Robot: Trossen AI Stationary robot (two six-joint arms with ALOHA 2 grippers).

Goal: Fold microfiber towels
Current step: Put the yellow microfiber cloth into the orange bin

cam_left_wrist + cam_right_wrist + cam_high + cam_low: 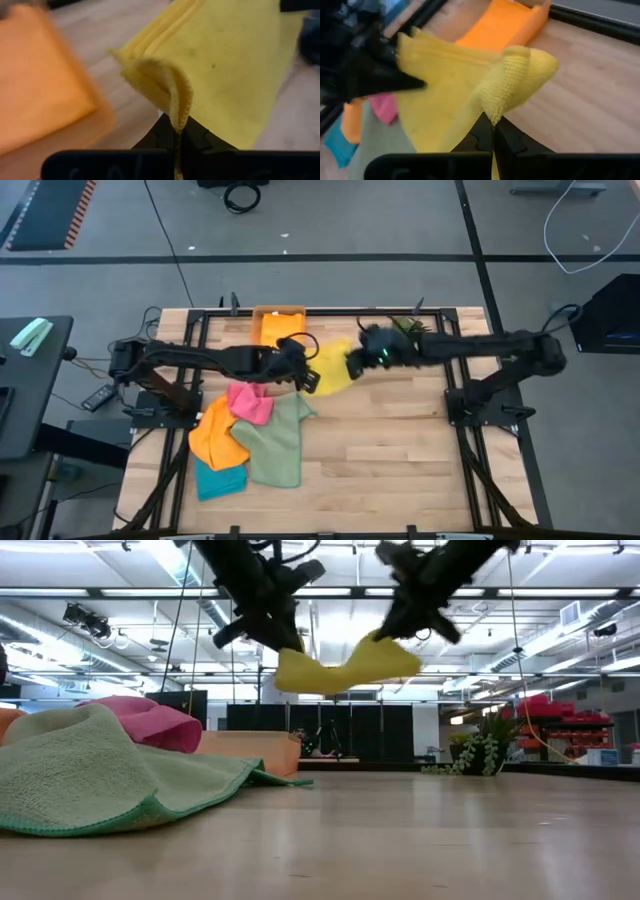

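Microfiber towels lie in a loose heap on the table's left half: an orange towel [216, 435], a pink towel [250, 402], a teal towel [220, 478] and a sage green towel [275, 442], overlapping one another. 1 more, the yellow towel [333, 367], hangs in the air above the table's far middle, stretched between the 2 arms and clear of the wood in the low view.

Going left to right, the left gripper [305, 377] is clamped shut on the yellow towel's left end, just beside the pink towel and in front of the rigid orange tray [277, 323]. Its wrist view shows a folded hem pinched between the closed fingers. The right gripper [352, 363] is likewise shut on the opposite end, near the small green plant [408, 327].

The towel's long axis runs roughly left to right, sagging a little at its middle. Each arm holds its own end, so neither is nearer. Judging by this, folding calls for laying the cloth on the open wood nearer the front, well apart from the heap.
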